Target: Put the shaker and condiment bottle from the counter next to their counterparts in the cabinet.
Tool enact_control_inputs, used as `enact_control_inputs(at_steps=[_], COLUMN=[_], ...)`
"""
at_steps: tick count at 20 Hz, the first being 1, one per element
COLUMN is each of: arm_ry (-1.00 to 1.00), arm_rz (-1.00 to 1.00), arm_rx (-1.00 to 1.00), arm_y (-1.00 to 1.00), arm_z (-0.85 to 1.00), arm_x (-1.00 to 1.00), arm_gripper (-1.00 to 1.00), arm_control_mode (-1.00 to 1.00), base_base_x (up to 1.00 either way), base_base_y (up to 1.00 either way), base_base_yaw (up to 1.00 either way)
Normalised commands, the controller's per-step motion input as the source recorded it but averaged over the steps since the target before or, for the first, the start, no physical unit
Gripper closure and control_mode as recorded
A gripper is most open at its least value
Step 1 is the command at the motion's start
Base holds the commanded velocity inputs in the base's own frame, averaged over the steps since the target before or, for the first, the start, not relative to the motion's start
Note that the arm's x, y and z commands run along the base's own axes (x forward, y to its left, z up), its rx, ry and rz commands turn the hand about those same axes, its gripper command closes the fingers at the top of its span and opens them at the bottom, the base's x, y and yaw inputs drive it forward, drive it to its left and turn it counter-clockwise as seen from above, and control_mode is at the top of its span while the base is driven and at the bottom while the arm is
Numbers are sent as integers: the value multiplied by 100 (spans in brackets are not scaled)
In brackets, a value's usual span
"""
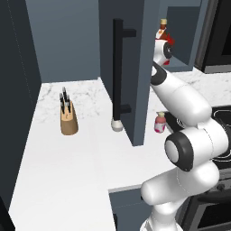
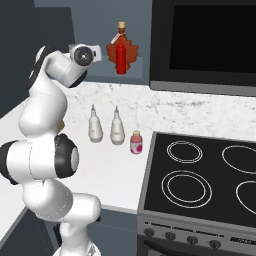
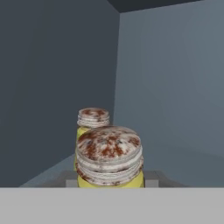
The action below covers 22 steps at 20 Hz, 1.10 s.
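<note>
- The fingers (image 3: 151,178) are pressed on the shaker (image 3: 109,153), one at each side of its low yellow body.
- The shaker is between the fingers, inside the cabinet (image 3: 52,78); the second shaker (image 3: 92,120) stands just beyond it, a little to one side.
- It is likely light and stiff, with a smooth wall that may slip; the grip is best kept on the body, under the cap.
- It is squat and yellow, and its ridged pale cap has rust-red speckles.
</note>
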Motion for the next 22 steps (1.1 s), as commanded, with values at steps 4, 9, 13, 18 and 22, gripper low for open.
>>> enact_control_inputs(at_steps=[4, 9, 13, 18, 22], arm_ry=[-2, -1, 0, 0, -2], arm_rz=[0, 0, -1, 0, 0], arm_rx=[0, 0, 0, 0, 0], arm_y=[0, 0, 0, 0, 0], arm_z=[-13, -5, 0, -8, -16], arm_x=[10, 19, 29, 16, 12], arm_gripper=[100, 100, 100, 100, 100], arm_control_mode=[-100, -100, -100, -100, -100], base_base_x=[0, 0, 0, 0, 0], base_base_y=[0, 0, 0, 0, 0], base_base_yaw=[0, 0, 0, 0, 0])
